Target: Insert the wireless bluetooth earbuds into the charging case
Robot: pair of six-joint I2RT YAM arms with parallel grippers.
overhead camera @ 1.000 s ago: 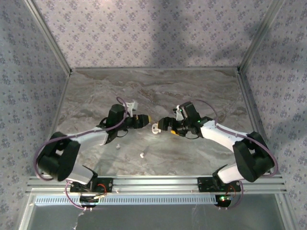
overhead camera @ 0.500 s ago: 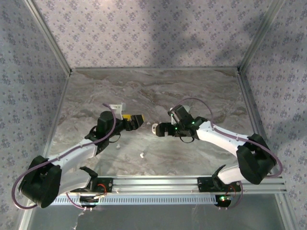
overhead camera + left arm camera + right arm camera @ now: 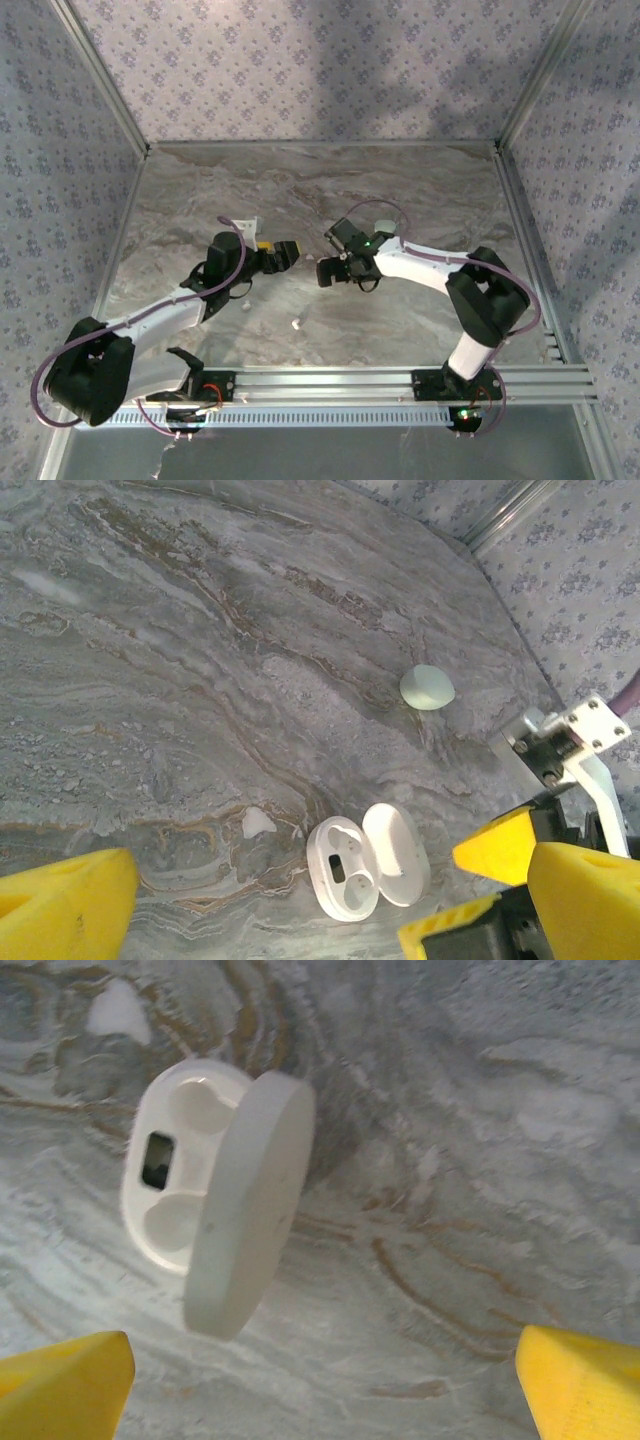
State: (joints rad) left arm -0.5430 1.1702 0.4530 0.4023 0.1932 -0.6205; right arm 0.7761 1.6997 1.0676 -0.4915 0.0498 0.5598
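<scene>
From above I see two earbuds (image 3: pixel 297 323) on the counter (image 3: pixel 400 190), at 7 and 8 o'clock from the charging case (image 3: pixel 323 263). Left wrist: my left gripper (image 3: pixel 330 905) gapes short of the open-lidded case. Right wrist: my right gripper (image 3: pixel 320 1380) is spread wide, holding nothing.

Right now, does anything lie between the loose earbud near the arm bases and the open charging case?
Nothing visible does. Only bare marble table separates the earbud from the charging case, whose lid is swung open with both wells empty. The pale green case sits farther back, off that path.
</scene>
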